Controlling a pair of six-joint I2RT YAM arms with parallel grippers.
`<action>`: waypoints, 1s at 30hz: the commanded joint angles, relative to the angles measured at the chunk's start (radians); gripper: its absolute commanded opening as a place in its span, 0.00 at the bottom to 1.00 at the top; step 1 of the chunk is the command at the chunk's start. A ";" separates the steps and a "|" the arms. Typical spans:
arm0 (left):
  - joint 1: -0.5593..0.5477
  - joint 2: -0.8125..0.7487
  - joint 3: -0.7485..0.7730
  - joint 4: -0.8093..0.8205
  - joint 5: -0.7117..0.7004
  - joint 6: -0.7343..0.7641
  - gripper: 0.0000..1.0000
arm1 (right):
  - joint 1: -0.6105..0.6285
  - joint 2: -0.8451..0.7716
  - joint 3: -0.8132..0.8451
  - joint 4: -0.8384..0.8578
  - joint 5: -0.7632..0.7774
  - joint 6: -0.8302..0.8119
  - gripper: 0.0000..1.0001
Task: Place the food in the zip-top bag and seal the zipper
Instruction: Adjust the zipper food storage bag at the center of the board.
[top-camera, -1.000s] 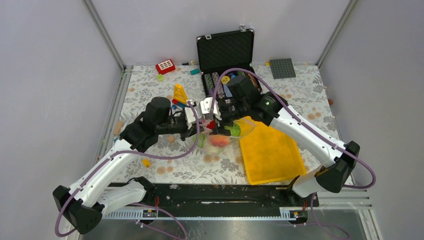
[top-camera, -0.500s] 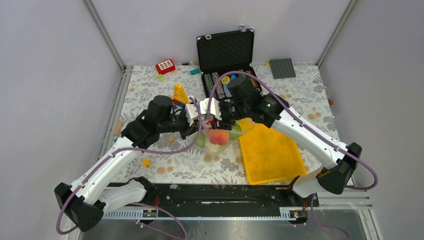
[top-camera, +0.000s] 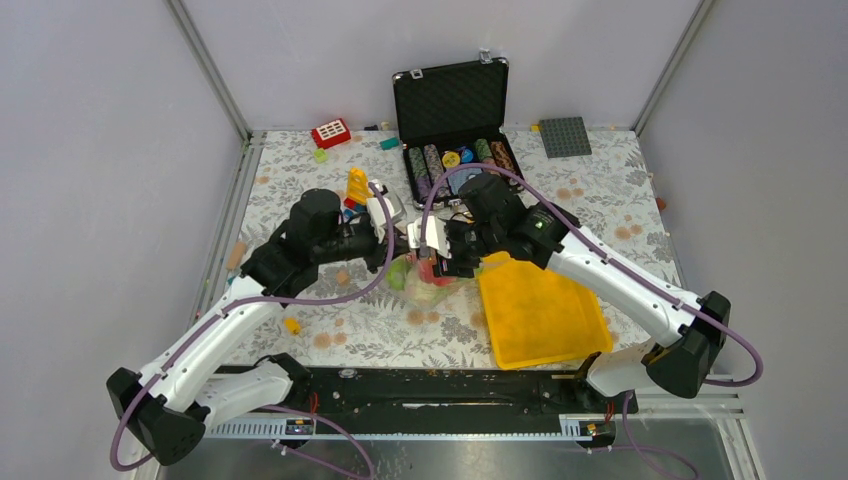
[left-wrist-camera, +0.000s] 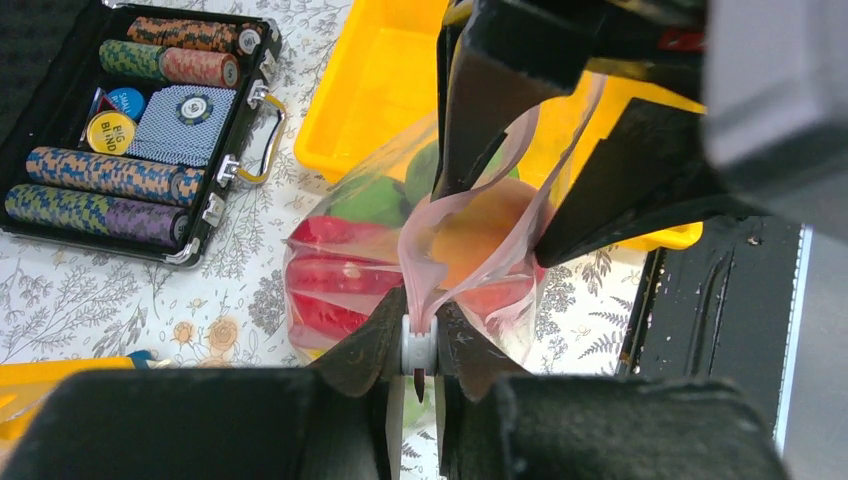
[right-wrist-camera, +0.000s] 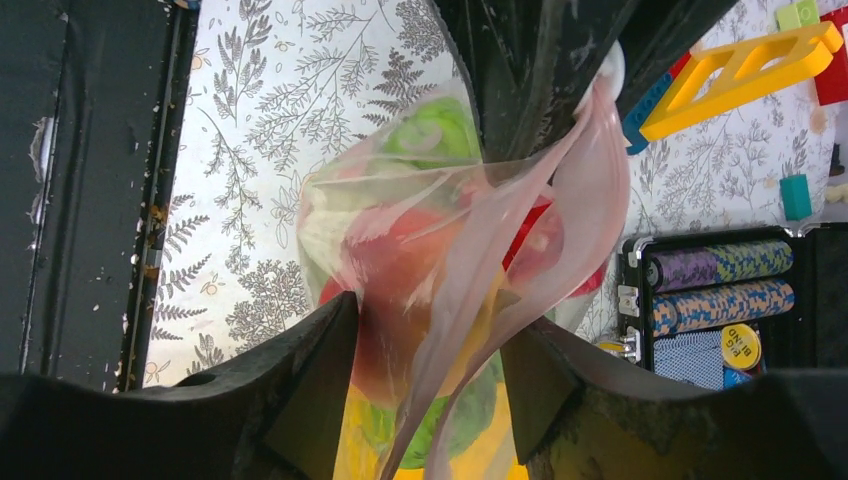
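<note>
Pointing mouth-up, the zip-top bag's (left-wrist-camera: 345, 265) zipper (left-wrist-camera: 413, 245) runs left pincer (left-wrist-camera: 419, 322) to right pincer (right-wrist-camera: 430, 325).

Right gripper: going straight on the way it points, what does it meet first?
The zip-top bag: its zipper runs between the right gripper's open fingers, food just behind. Past that, probably the left gripper, shut on the zipper's end; depth there is unclear.
</note>
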 joint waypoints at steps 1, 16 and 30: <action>0.000 -0.053 -0.002 0.148 0.058 -0.022 0.00 | 0.004 -0.016 -0.026 0.048 0.035 0.028 0.53; -0.001 -0.075 -0.040 0.064 0.065 0.093 0.00 | 0.005 -0.050 -0.035 0.079 0.049 0.088 0.16; 0.011 -0.215 -0.292 0.308 -0.109 -0.085 0.99 | 0.005 -0.086 -0.077 0.184 0.094 0.241 0.00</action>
